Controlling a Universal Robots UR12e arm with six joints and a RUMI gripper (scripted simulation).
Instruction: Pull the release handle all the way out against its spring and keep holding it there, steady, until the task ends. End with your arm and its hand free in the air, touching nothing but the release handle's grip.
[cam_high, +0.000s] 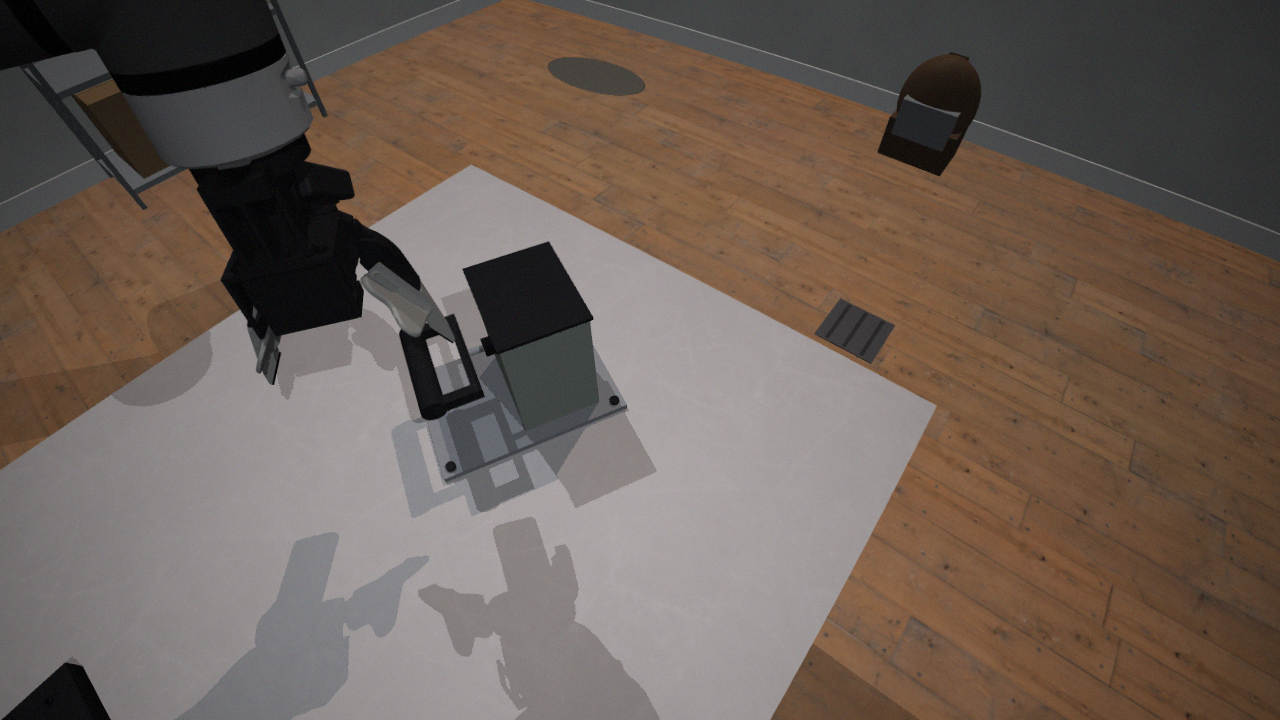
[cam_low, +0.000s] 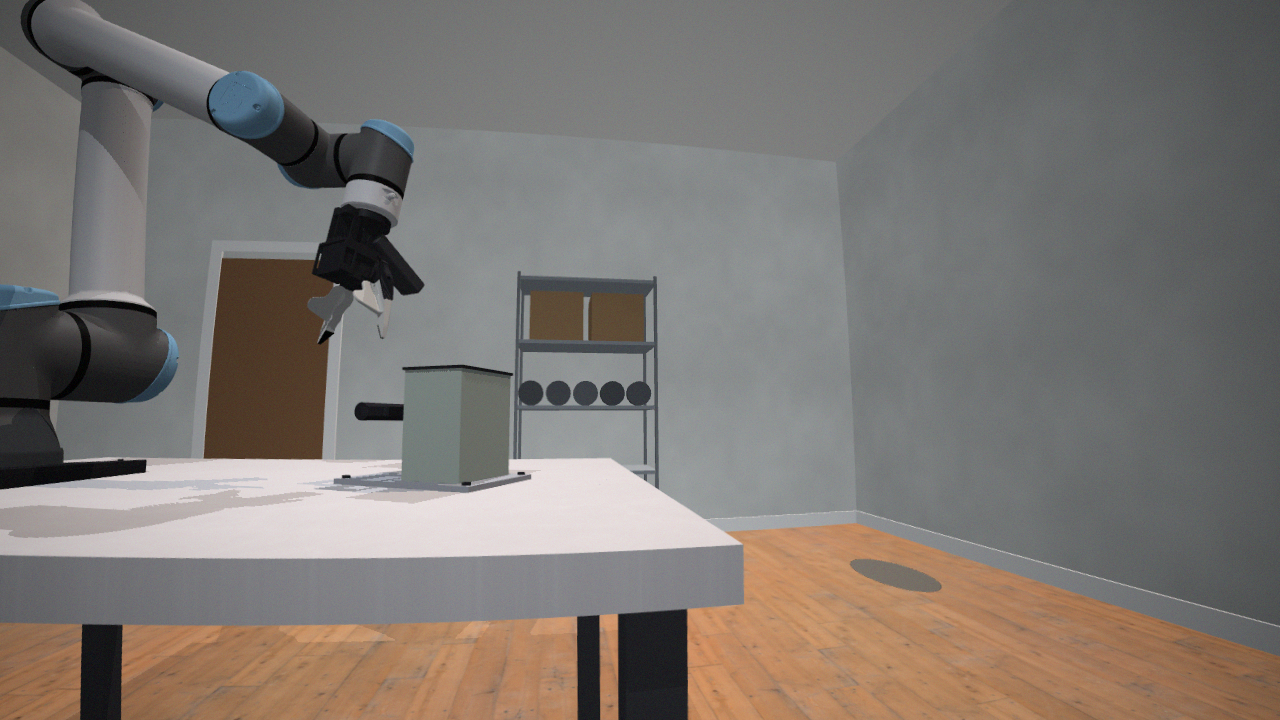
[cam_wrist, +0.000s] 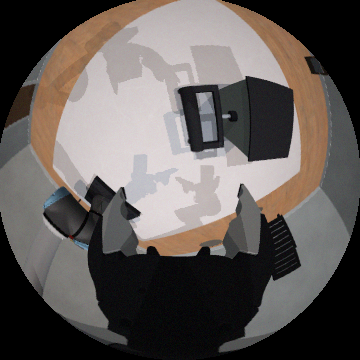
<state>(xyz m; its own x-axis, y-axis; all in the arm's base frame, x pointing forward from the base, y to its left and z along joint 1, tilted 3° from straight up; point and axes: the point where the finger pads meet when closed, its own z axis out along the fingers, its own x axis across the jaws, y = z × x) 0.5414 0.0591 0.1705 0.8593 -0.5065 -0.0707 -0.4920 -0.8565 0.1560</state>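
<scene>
Above the table, clear of everything, the gripper (cam_low: 354, 324) hangs with its two jaws spread wide and nothing between them. Its pale fingertips point down and a little toward the housing. In the exterior view it sits well above the release handle (cam_low: 379, 411), with open air between the two. In the wrist view the handle (cam_wrist: 202, 118) lies ahead of the jaws as a black rectangular loop, its grip bar on the side away from the box. A short rod (cam_wrist: 229, 116) joins the loop to the grey-green housing (cam_high: 547, 367) with the black lid. The handle rests close against the housing. The housing stands on a thin metal base plate (cam_high: 617, 404) bolted at its corners to the white table (cam_low: 572, 528). Behind the wrist the arm (cam_low: 170, 85) reaches in from its pedestal at the table's end. Further off stand a shelf rack (cam_low: 518, 376) and a brown door (cam_low: 264, 358) by the back wall.
</scene>
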